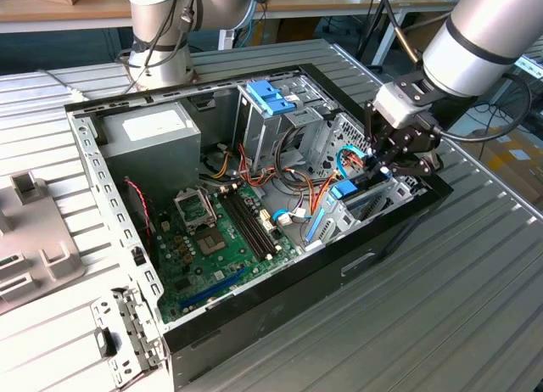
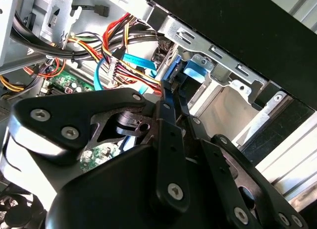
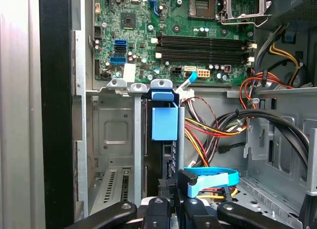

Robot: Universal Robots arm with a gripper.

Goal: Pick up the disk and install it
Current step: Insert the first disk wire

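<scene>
**Exterior view: the disk stands in its bay, claw at its edge**

Exterior view first, starting nearest me: the ribbed metal table [image 1: 441, 324] carries an open computer case [image 1: 280, 311] with its black front wall toward me. Inside lies the green motherboard [image 1: 216, 239], and at the exterior view's left sits the grey power supply [image 1: 148, 137].

Toward the exterior view's right, the arm [image 1: 488, 31] reaches down into the case and the black gripper [image 1: 379, 165] hangs low over the metal drive bay [image 1: 356, 210]. The disk [image 1: 346, 191] stands on edge in that bay, its light-blue tab showing just beside the fingers.

In the first wrist view the disk [image 3: 164, 124] sits upright in a slot between grey metal rails, the blue tab up and the dark body running down toward the gripper [image 3: 173, 201]. The fingers are drawn close together at the disk's near edge; I cannot tell whether they actually pinch it. In the second wrist view the gripper [image 2: 171, 102] fingers lie nearly together, pointing at the blue carrier [image 2: 190, 70].

A blue flat cable [image 3: 213, 180] curls beside the fingers, with red, yellow and black wires [image 3: 208, 127] bundled past it.

Farther back stands the tall drive cage [image 1: 284, 125] with a blue plastic bracket [image 1: 270, 98] on top.
</scene>
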